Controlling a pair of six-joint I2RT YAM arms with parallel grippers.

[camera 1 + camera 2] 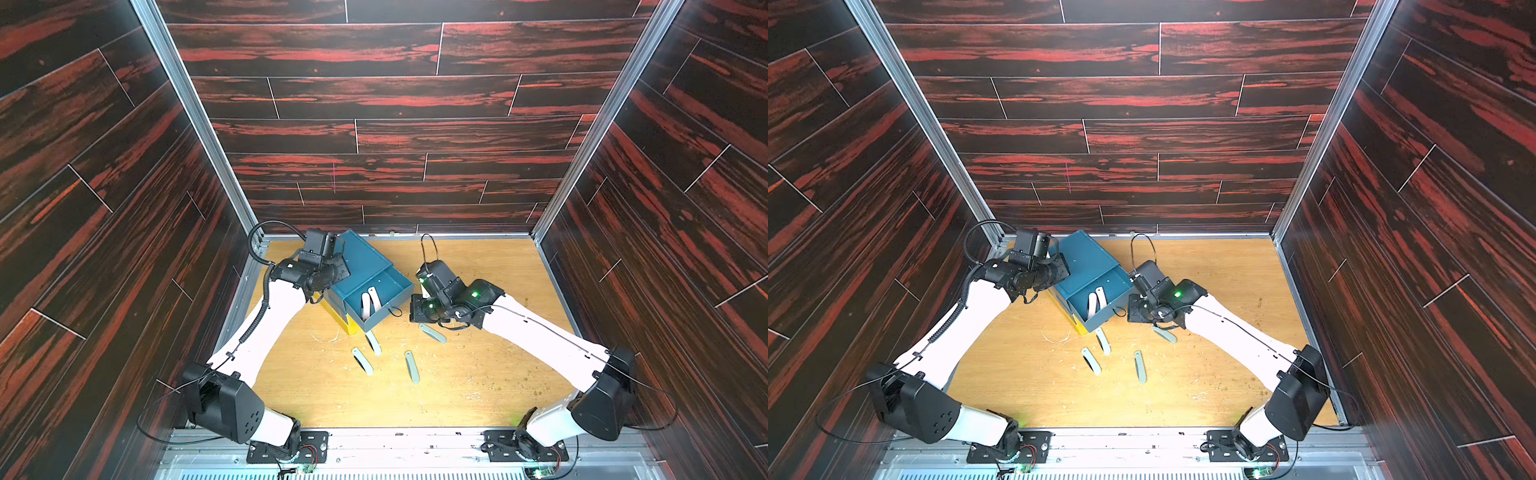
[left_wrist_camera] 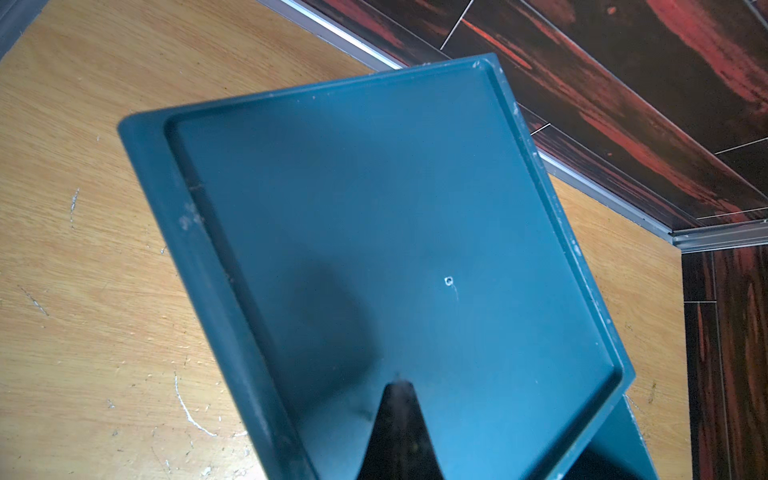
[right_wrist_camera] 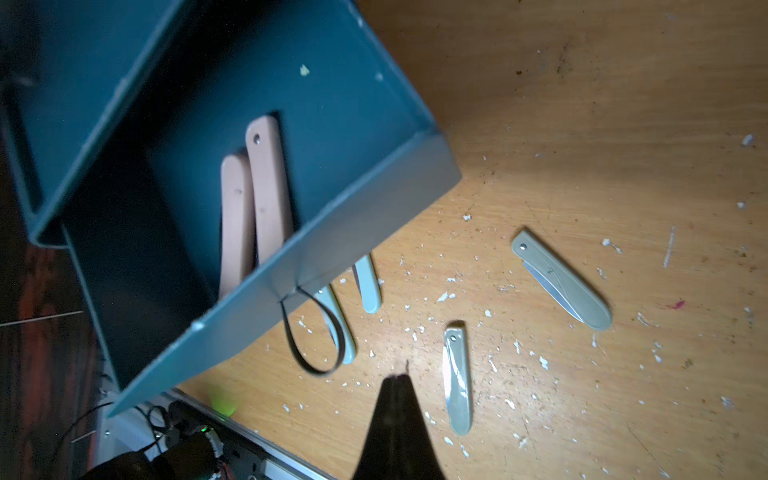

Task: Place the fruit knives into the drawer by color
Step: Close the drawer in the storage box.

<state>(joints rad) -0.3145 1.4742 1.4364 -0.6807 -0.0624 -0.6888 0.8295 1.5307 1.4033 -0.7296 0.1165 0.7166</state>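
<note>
Both claws were pressed together, empty: left claw (image 2: 399, 388) over the chest's teal top (image 2: 374, 208), right claw (image 3: 399, 380) beside the open drawer (image 3: 374, 208) holding two pink knives (image 3: 268, 187); I saw two grey-green and two light-blue knives (image 3: 561, 282) on the worktop (image 3: 602, 124).

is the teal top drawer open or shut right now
Open. The teal drawer is pulled out of the chest, and two pink knives lie inside it in plain view.

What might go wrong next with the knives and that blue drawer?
The open teal drawer hangs over two light-blue knives, so the shut right gripper might bump it reaching them. One might land beside the pink knives, mixing colours. The black loop pull may snag the gripper.
</note>
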